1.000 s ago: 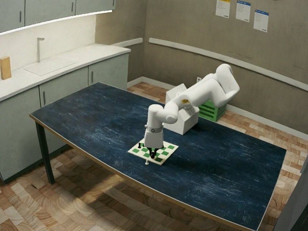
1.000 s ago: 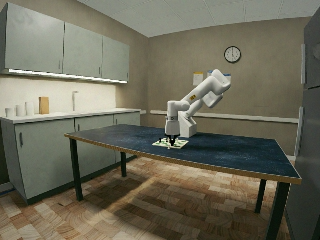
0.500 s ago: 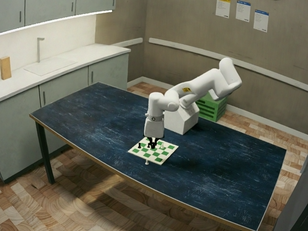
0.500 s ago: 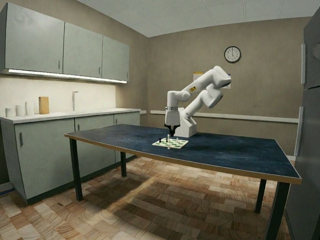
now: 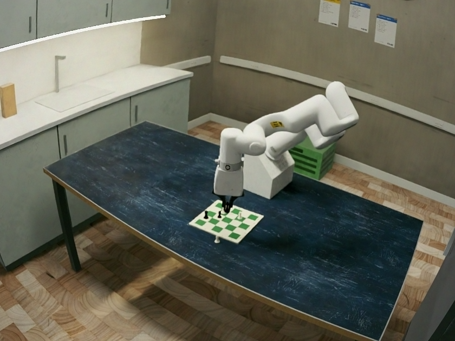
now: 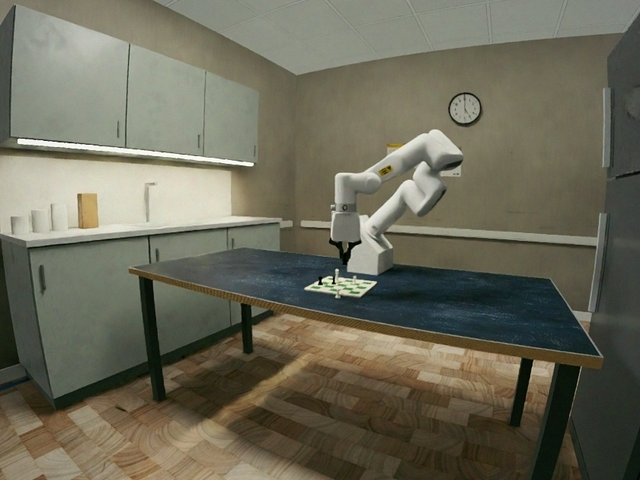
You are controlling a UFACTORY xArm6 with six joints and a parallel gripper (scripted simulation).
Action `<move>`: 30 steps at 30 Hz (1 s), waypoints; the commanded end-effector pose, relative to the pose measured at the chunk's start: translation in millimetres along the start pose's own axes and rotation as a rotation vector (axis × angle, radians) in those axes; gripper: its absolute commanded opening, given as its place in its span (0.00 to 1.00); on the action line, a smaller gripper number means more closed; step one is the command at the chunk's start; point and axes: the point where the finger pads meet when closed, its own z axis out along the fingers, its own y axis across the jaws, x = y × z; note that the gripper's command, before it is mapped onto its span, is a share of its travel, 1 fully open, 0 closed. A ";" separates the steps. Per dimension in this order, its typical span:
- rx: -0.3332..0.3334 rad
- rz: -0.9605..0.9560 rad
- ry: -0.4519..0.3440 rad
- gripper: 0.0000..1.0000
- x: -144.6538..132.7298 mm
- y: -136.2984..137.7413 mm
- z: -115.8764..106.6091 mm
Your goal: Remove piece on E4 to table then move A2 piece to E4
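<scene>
The white six-joint robot arm (image 5: 293, 117) is reaching down from its white house-shaped pedestal (image 5: 281, 189) and is hanging its black two-finger gripper (image 5: 226, 209) over the far part of the green-and-white chequered chessboard (image 5: 235, 238), which is lying flat on the dark blue scratched table top (image 5: 147, 176). In the exterior view the gripper (image 6: 345, 254) is hovering well clear above the board. Its fingers are standing nearly together and are holding nothing between their tips. A small white chess piece (image 5: 217, 239) is standing upright on the table just beside the board's near edge, off the squares. Two small black pieces (image 5: 206, 214) (image 5: 219, 214) and two white pieces (image 5: 239, 214) are standing upright on the board. The letters and numbers on the board's edge are showing too small to read, so the squares cannot be named. A yellow label (image 5: 276, 124) is showing on the arm's upper link, its print illegible. Three white paper notices, one yellow-headed (image 5: 329, 11) and two blue-headed (image 5: 358, 14) (image 5: 385, 30), are hanging on the brown wall, their lines too fine to read. A round wall clock (image 6: 464, 108) is showing about five o'clock. A green slatted crate (image 5: 316, 161) is sitting on the floor behind the pedestal.
</scene>
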 end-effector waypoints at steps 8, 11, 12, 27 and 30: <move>0.009 0.280 -0.003 0.00 105.4 -10.8 -4.6; 0.007 0.366 -0.003 0.00 137.4 -7.1 -3.7; 0.007 0.366 -0.003 0.00 137.4 -7.1 -3.7; 0.002 0.462 -0.003 0.00 172.2 0.9 -1.6; 0.002 0.462 -0.003 0.00 172.2 0.9 -1.4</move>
